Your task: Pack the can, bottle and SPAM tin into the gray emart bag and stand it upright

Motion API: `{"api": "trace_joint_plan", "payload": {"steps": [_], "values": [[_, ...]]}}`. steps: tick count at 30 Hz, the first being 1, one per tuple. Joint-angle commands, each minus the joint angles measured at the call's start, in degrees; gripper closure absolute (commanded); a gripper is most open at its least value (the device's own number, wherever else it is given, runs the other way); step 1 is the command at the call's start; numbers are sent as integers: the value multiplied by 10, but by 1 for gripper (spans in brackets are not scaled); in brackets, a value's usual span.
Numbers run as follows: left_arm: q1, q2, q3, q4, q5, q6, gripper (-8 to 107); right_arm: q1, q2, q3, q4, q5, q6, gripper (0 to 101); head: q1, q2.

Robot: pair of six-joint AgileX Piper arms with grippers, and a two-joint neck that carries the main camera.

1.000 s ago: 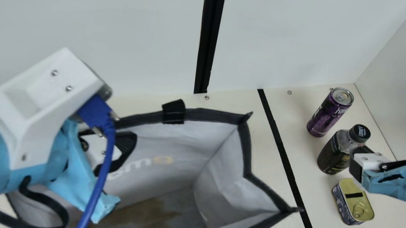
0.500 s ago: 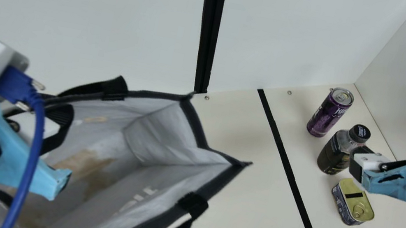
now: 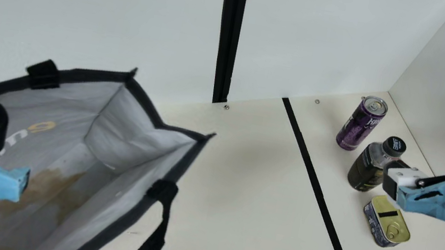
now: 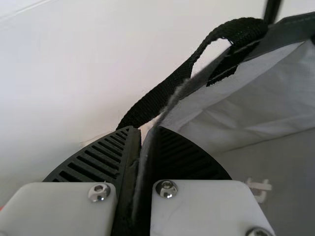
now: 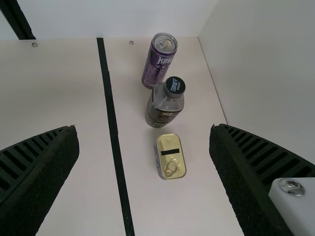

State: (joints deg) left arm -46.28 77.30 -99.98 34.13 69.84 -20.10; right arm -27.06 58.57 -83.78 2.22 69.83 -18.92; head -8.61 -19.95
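While the left gripper pinches the gray emart bag left of the black tape line, ease it down level, unfolded; purple can, black-capped bottle, SPAM tin and wide-spread right gripper are right of it.

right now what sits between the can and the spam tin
The bottle stands between the can and the SPAM tin, seen in the right wrist view.
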Motion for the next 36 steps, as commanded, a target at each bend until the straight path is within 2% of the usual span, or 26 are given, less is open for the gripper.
{"api": "trace_joint_plan", "payload": {"steps": [1, 8, 18, 27, 36], "values": [[-5, -6, 28, 65, 1, -33, 107, 0, 0, 0, 0, 0, 0, 6, -14, 0], [-27, -24, 99, 134, 1, -97, 107, 0, 0, 0, 0, 0, 0, 6, -14, 0], [-78, -24, 162, 154, 1, -170, 107, 0, 0, 0, 0, 0, 0, 6, -14, 0], [-141, -1, 182, 148, 1, -224, 107, 0, 0, 0, 0, 0, 0, 6, -14, 0], [-190, 25, 175, 120, 1, -254, 107, 0, 0, 0, 0, 0, 0, 6, -14, 0]]}}
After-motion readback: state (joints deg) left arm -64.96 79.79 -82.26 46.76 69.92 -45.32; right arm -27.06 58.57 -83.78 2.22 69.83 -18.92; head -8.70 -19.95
